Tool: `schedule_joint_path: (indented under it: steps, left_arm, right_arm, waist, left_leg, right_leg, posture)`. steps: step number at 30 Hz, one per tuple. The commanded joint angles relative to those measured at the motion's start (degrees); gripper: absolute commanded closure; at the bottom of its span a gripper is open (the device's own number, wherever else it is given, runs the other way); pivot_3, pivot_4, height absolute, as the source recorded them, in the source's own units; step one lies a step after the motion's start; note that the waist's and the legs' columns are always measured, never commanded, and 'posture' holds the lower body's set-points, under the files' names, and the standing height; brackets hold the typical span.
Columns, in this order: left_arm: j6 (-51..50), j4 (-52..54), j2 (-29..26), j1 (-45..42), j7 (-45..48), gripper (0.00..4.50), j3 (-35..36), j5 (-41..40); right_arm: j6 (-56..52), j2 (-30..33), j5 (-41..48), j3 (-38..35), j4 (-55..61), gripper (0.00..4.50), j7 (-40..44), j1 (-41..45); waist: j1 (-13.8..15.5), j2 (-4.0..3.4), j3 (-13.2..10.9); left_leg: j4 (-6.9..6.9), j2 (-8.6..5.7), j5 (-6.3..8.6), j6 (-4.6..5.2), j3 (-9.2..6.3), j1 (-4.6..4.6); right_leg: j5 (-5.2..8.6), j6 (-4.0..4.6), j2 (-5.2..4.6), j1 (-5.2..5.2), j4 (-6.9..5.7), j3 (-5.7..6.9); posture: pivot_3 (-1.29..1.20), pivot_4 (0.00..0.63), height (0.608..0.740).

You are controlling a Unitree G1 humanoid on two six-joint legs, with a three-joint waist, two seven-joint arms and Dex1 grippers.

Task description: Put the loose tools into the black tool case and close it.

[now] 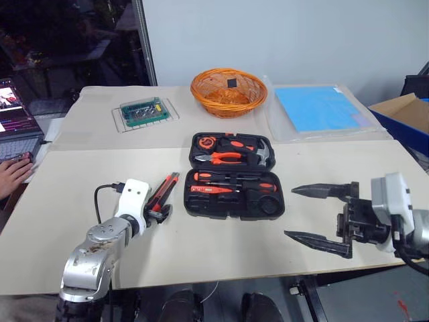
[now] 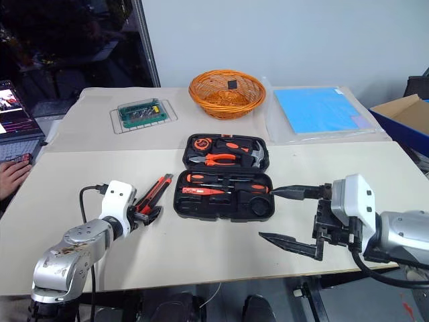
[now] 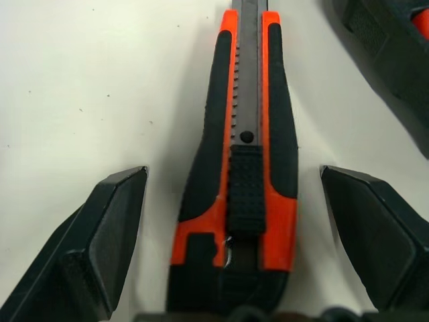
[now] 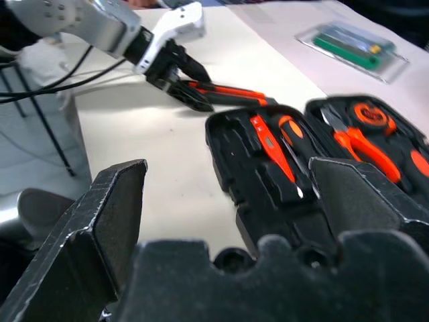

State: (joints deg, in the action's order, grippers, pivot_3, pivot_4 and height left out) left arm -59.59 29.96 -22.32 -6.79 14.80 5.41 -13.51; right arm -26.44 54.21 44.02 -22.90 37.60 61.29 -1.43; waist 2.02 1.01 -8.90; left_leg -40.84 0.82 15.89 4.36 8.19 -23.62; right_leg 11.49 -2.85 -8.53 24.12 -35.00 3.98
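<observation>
The black tool case [image 1: 190,204] lies open at the table's middle. Its far half holds pliers, a hammer and a tape measure, and its near half holds screwdrivers [image 1: 231,178]. One loose tool, an orange-and-black utility knife [image 1: 165,190], lies on the table just left of the case. My left gripper [image 1: 159,213] is open at the knife's near end. In the left wrist view the knife [image 3: 244,154] lies between the fingers [image 3: 107,221], which stand apart from it. My right gripper [image 1: 320,213] hovers open and empty to the right of the case, pointing towards it.
An orange wicker basket [image 1: 228,92] sits behind the case. A green bit box [image 1: 145,113] is at the back left and a blue sheet [image 1: 320,107] at the back right. A cardboard box [image 1: 409,111] stands at the right edge. At the far left a person's hand [image 1: 13,176] rests by a laptop.
</observation>
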Motion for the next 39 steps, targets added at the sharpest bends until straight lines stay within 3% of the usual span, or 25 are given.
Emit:
schedule_joint_path:
  steps: [1, 4, 7, 11, 13, 18, 25, 31, 37, 38, 39]
  left_arm:
    - [1.3, -1.4, 0.5, 0.1, 0.6, 1.82, -0.3, -0.6]
    - [4.9, -1.6, 0.2, 0.0, 2.4, 2.69, 0.2, -1.4]
    - [11.0, -2.4, -0.9, -2.1, 7.6, 2.7, 3.5, -4.6]
    - [14.2, -6.8, -8.8, -10.5, 25.6, 2.7, 3.2, -13.2]
    - [17.1, -10.5, -13.0, -15.4, 33.7, 2.7, -0.1, -13.8]
    - [26.1, -21.8, -19.1, -30.2, 55.9, 2.7, -17.5, -8.5]
    - [37.5, -35.5, -14.9, -36.5, 59.5, 2.7, -30.2, 4.0]
    - [44.3, -42.7, -13.0, -38.5, 60.4, 2.7, -32.6, 9.8]
    - [45.3, -44.1, -10.9, -38.9, 63.5, 2.7, -32.4, 9.7]
    - [44.8, -44.0, -10.5, -38.9, 63.8, 1.88, -31.9, 9.1]
    - [44.2, -43.7, -10.3, -38.8, 64.2, 1.88, -31.4, 8.3]
  right_arm:
    - [1.5, 0.7, -0.5, 0.2, -0.8, 0.0, 1.1, 1.3]
    - [1.6, 0.1, -1.1, 0.0, -0.9, 0.0, 0.3, 1.3]
    - [1.1, -1.1, -1.0, -0.7, 0.1, 0.0, -2.1, 0.6]
    - [0.4, -2.9, -0.1, -4.5, 2.8, 0.0, -4.5, -3.9]
    - [0.0, -3.7, 0.2, -6.3, 4.6, 0.0, -5.8, -6.4]
    - [-1.9, -6.3, 0.3, -15.5, 10.4, 0.0, -8.1, -18.5]
    - [-3.3, -9.3, 0.8, -26.5, 15.7, 0.0, -7.7, -32.5]
    - [-3.1, -10.7, 2.2, -29.0, 18.2, 0.0, -9.1, -36.1]
    - [-3.3, -10.7, 3.4, -29.3, 19.6, 0.0, -10.8, -37.4]
    - [-3.3, -10.5, 3.5, -29.2, 19.6, 0.0, -10.9, -37.4]
    - [-3.3, -10.4, 3.5, -29.1, 19.6, 0.0, -11.0, -37.5]
  waist:
    - [0.2, -0.01, 0.0]
    - [0.3, 0.0, 0.0]
    - [0.3, 0.01, 0.0]
    - [0.6, 0.07, 0.0]
    - [0.6, 0.05, 0.0]
    - [0.7, 0.03, 0.0]
    - [-0.2, 0.04, 0.0]
    - [0.0, 0.04, 0.0]
    - [0.2, 0.03, 0.0]
    - [0.2, 0.03, 0.0]
    - [0.2, 0.03, 0.0]
  left_leg:
    - [0.01, 0.0, -0.02, -0.03, 0.0, -0.01]
    - [0.01, 0.0, -0.02, -0.03, 0.01, -0.02]
    - [0.01, -0.01, -0.02, -0.03, 0.01, -0.09]
    - [0.0, 0.01, -0.06, -0.11, -0.01, -0.24]
    - [0.01, 0.01, -0.07, -0.13, -0.02, -0.25]
    - [0.01, -0.11, -0.05, -0.02, 0.15, -0.26]
    - [0.03, 0.01, -0.25, 0.38, 0.25, -0.29]
    - [-0.08, 0.0, 0.15, 1.06, 0.18, -0.33]
    - [-0.1, 0.0, 0.16, 1.08, 0.12, -0.33]
    - [-0.1, 0.0, 0.16, 1.08, 0.12, -0.33]
    - [-0.1, 0.0, 0.16, 1.08, 0.12, -0.33]
  right_leg:
    - [0.0, 0.0, 0.0, 0.01, 0.0, 0.0]
    - [-0.01, -0.01, -0.05, 0.01, 0.01, 0.0]
    - [-0.02, 0.0, -0.09, 0.03, 0.03, 0.03]
    - [-0.02, 0.02, -0.08, 0.13, -0.01, 0.14]
    - [-0.03, 0.03, -0.06, 0.15, -0.01, 0.19]
    - [-0.06, -0.13, 0.01, -0.05, 0.06, 0.2]
    - [-0.02, -0.13, 0.16, 0.04, 0.02, 0.05]
    - [0.0, -0.14, 0.07, 0.05, 0.1, -0.02]
    - [0.01, -0.13, 0.05, 0.06, 0.07, -0.01]
    - [0.01, -0.14, 0.05, 0.06, 0.07, -0.01]
    - [0.01, -0.14, 0.05, 0.06, 0.07, -0.01]
  posture:
    - [0.0, 0.15, 0.74]
    - [0.0, 0.15, 0.74]
    - [0.0, 0.15, 0.74]
    - [0.0, 0.15, 0.74]
    - [0.0, 0.15, 0.74]
    - [0.0, 0.15, 0.74]
    - [0.0, 0.15, 0.74]
    - [0.0, 0.15, 0.74]
    - [0.0, 0.15, 0.74]
    - [0.0, 0.15, 0.74]
    - [0.0, 0.15, 0.74]
